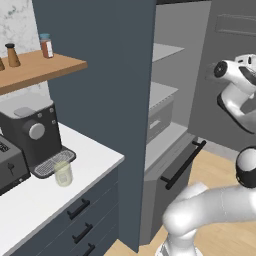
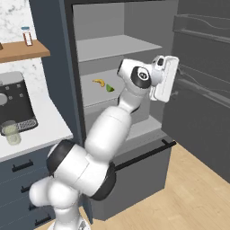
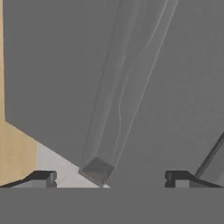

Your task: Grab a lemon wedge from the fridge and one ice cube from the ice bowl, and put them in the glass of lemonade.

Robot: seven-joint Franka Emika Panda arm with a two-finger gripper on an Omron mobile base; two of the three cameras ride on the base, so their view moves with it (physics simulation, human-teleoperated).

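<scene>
Far left of the right base view, the small clear glass of pale yellow-green lemonade (image 2: 11, 132) is sitting on the white counter (image 2: 42, 121) w/ the black coffee machine (image 2: 15, 103) just behind it; same glass (image 1: 63, 173) is showing lower left of the left base view, at the machine's drip tray. Above it, a wooden shelf (image 2: 24, 50) is carrying a small jar.

Centre of the right base view, the tall grey fridge (image 2: 117, 27) is standing open. On its middle pale shelf (image 2: 96, 99), the tiny green lemon wedge (image 2: 110, 88) is lying just beside a yellow curved banana-like piece (image 2: 99, 82), the yellow one to its left.

Right of centre, the white arm's two-finger gripper (image 2: 176, 80) is hanging up by the open grey fridge door (image 2: 202, 90), aiming away from the shelf. In the hand view the dark fingertips (image 3: 43, 178) are standing wide apart, nothing between them, facing the door's clear bins.

Step in hand, judging by this: reaching for the wedge, not begun in earnest. To do it well: swing the wrist back left toward the shelf interior, come in over the shelf edge, keep the jaws wide, go for the green piece not the yellow one, and close gently, since the wedge is tiny & prob. slippery
</scene>
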